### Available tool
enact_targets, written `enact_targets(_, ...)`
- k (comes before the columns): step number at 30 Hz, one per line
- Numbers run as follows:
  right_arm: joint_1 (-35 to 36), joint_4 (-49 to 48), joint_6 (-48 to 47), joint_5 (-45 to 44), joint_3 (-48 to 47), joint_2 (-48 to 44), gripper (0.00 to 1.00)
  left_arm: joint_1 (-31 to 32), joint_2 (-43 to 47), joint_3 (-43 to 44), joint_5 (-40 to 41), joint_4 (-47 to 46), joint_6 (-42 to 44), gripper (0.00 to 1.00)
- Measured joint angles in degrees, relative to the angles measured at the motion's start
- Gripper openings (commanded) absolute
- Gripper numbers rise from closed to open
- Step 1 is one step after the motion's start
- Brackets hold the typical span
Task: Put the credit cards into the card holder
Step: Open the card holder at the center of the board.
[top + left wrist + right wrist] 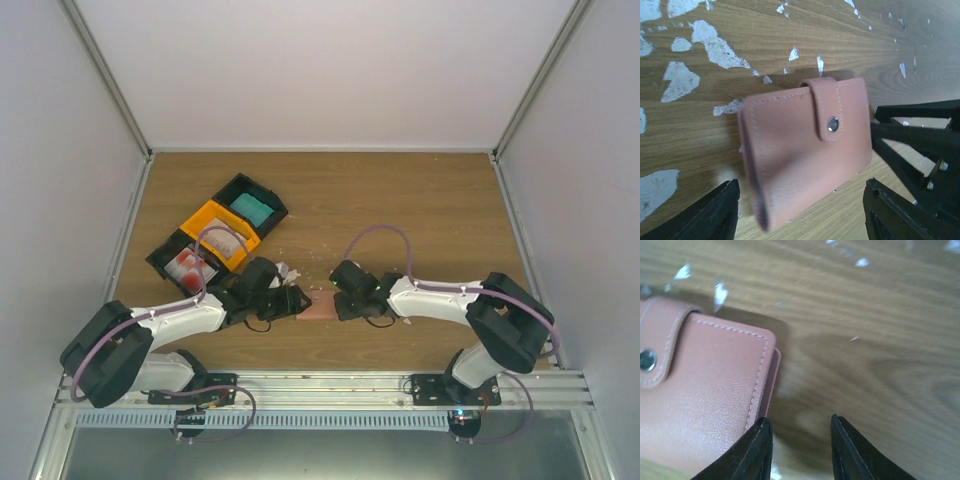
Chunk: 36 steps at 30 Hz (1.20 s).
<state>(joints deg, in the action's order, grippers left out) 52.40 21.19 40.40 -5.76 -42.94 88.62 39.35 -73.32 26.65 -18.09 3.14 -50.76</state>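
Left gripper jaws stand wide open astride the snapped-shut card holder, mid-bench and near. Right gripper jaws, slightly parted and empty, meet its right edge, likely to steady it.

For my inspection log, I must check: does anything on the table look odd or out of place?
Yes. White flecks are scattered all around the holder; whether they are loose scraps or worn finish, I cannot tell. The holder itself looks undamaged, and its strap is snapped shut.

Soft even light, blurry wrist close-ups
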Motion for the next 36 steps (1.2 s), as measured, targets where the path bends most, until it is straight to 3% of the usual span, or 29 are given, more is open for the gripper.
enact_targets(10,3.91,-1.73,1.05,4.68,-0.02,-0.07,0.40,0.79,-0.50,0.76,2.93,3.06,2.34,0.66)
enact_targets(17,4.22,1.31,3.26,-1.66,-0.07,-4.57,0.62,0.81,-3.63,6.82,6.03,5.95,6.25,0.77)
enact_targets(20,3.85,1.46,1.95,-2.01,-0.87,-6.27,0.66,0.81,-3.50,7.74,7.28,6.82,6.36,0.78)
enact_targets(24,2.16,-1.62,-1.79,1.57,-2.78,-5.53,0.65,0.81,-2.29,7.21,8.31,8.57,5.07,0.79)
enact_targets(30,0.02,-5.90,-6.25,4.28,-6.10,0.59,0.51,0.81,0.70,3.48,7.93,9.55,2.23,0.72)
enact_targets(36,-1.20,-7.52,-7.74,7.41,-6.01,4.39,0.44,0.83,2.01,0.44,6.21,9.29,-1.70,0.68)
